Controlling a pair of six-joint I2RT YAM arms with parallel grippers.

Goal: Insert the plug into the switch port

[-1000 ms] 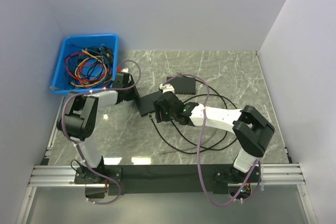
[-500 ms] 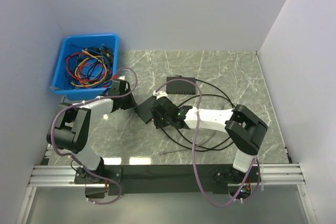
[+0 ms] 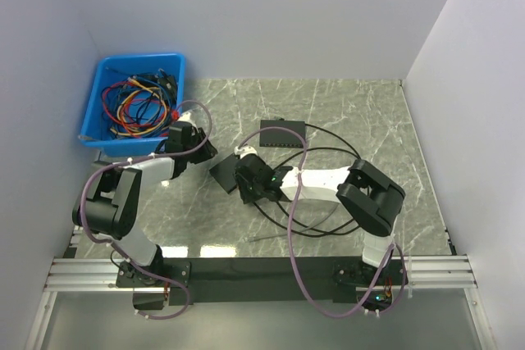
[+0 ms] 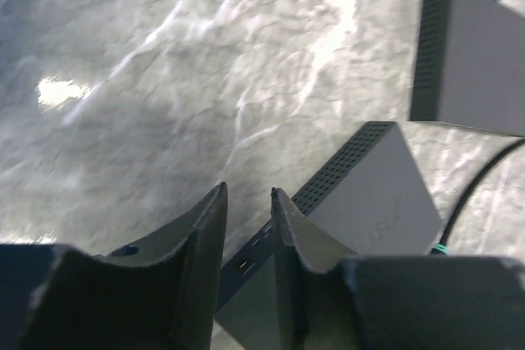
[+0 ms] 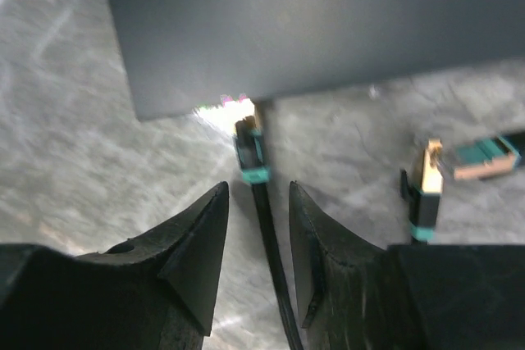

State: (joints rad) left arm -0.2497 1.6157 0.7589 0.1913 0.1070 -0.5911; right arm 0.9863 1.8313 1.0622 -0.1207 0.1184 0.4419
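The bench [image 3: 353, 104] is grey marble, with a blue bin [image 3: 176, 63] of tangled leads off its 10 o'clock corner. Two black switches lie near the middle: the nearer switch [image 3: 225, 173] sits askew, and the second switch [image 3: 283, 133] lies at about 1 o'clock from it, apart from it.

The left claw [image 4: 248, 196] is at the nearer switch's 10 o'clock side. Its fingers stand a narrow gap apart with nothing between them, and the ported face of the box shows just beyond the tips. A black lead with a teal boot passes at 4 o'clock in that wrist view.

The right claw [image 5: 257, 188] reaches in from the switch's 4 o'clock side. Its fingers are also parted – the gap is wider than the black cable [image 5: 277, 284] that runs up through it, and no pinch on the cable shows.

The plug [image 5: 250, 149] has a teal boot and a gold tip. It lies straight ahead of the right claw at 12 o'clock, its tip against the switch's edge near the left corner, where a small green-and-pink glow shows. Whether it is seated in a port cannot be told, as the port face is hidden from this angle.

A spare plug [image 5: 425, 186] of the same kind rests on the bench at 3 o'clock from the first – clear of the switch. In the overhead view, loops of black cable trail toward 3 to 4 o'clock.
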